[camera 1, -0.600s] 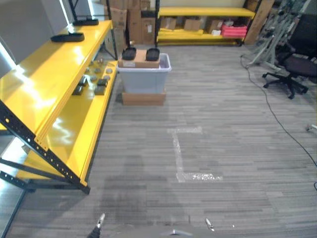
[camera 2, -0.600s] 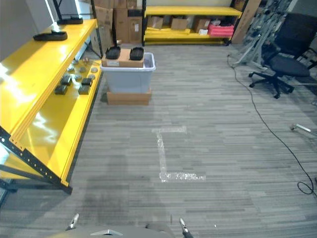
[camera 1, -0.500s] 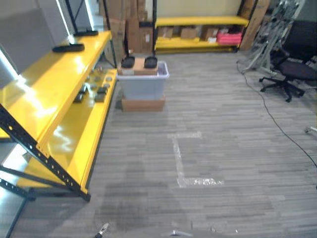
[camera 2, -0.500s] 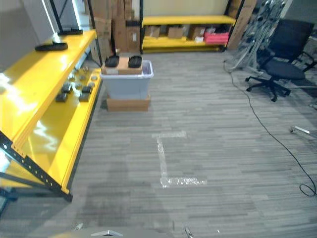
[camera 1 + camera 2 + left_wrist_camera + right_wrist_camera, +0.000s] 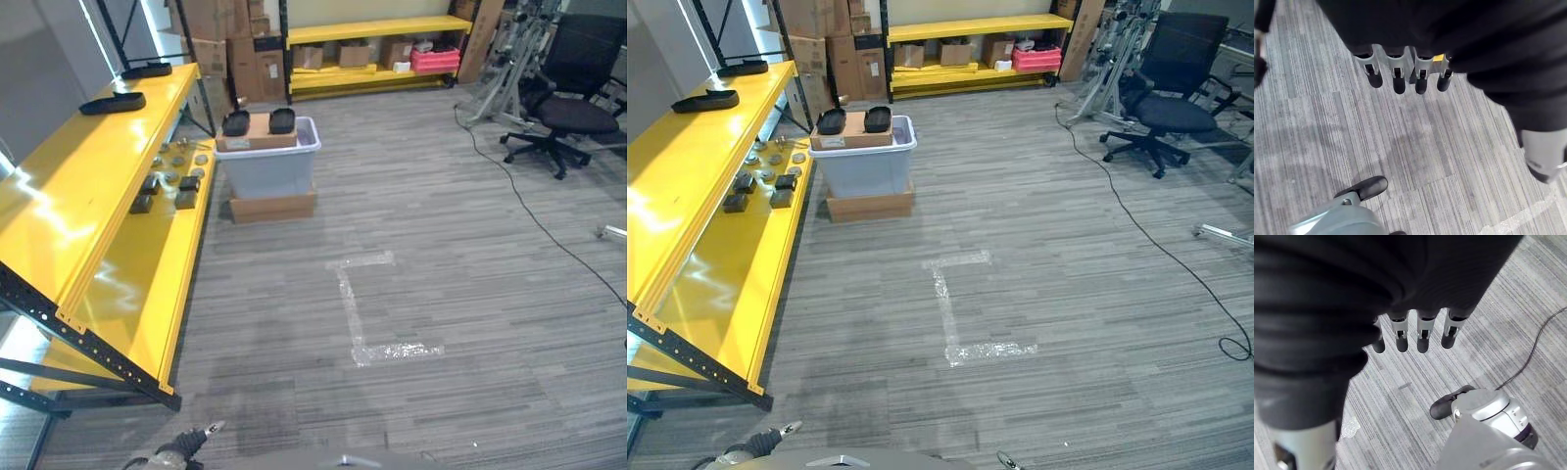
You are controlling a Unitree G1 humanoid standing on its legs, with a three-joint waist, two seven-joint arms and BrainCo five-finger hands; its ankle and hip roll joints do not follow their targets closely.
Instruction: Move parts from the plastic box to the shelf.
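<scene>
A grey plastic box (image 5: 266, 168) stands on the floor far ahead, beside the end of the yellow shelf (image 5: 88, 196). On top of it rests a brown carton (image 5: 257, 130) with two black parts (image 5: 235, 122) lying on it. More black parts (image 5: 113, 102) lie on the shelf's upper board, and several small parts (image 5: 167, 186) sit on the lower board. My left hand (image 5: 1396, 78) hangs over the grey floor with straight fingers, holding nothing, and its tip shows at the bottom edge (image 5: 201, 436). My right hand (image 5: 1422, 335) also hangs open and empty.
The plastic box sits on a flat cardboard base (image 5: 272, 207). A white C-shaped tape mark (image 5: 362, 323) lies on the floor ahead. A black office chair (image 5: 563, 108) and a floor cable (image 5: 529, 215) are at the right. Another yellow rack (image 5: 372, 29) with cartons lines the back.
The whole picture has shifted as the camera moved. My left hand now shows a little higher at the bottom edge.
</scene>
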